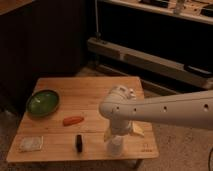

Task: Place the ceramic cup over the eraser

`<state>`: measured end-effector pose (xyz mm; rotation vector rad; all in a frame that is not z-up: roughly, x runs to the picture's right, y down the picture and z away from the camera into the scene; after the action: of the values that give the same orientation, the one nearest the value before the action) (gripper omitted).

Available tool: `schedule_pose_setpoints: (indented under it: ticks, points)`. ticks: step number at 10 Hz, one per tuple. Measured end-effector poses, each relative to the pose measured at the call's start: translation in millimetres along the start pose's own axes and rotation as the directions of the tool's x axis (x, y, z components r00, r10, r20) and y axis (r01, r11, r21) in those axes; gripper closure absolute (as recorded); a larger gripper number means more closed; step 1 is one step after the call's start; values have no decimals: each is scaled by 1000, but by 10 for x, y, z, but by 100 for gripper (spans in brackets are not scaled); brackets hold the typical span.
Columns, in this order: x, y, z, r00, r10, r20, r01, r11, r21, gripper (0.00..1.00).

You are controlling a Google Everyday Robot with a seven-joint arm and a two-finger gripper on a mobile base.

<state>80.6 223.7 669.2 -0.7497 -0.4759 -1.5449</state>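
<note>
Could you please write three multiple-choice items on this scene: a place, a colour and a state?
1. In the picture the eraser lies: A) left of the ceramic cup; B) right of it; C) behind it.
2. The bowl is: A) red; B) green; C) blue.
3. The eraser is: A) under the cup; B) uncovered; C) in the bowl.
A: the cup, with the tool at it near the front edge, stands to its right. B: it looks green. B: it lies bare on the table.
</note>
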Motion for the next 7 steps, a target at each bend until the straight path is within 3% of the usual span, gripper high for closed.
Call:
schedule_pose_setpoints:
  ticks: [3, 7]
  points:
    - [1, -1, 9, 1000, -2, 0, 2, 1000, 1, 4]
    - [19, -50, 49, 1000, -10, -14, 11, 998, 69, 4]
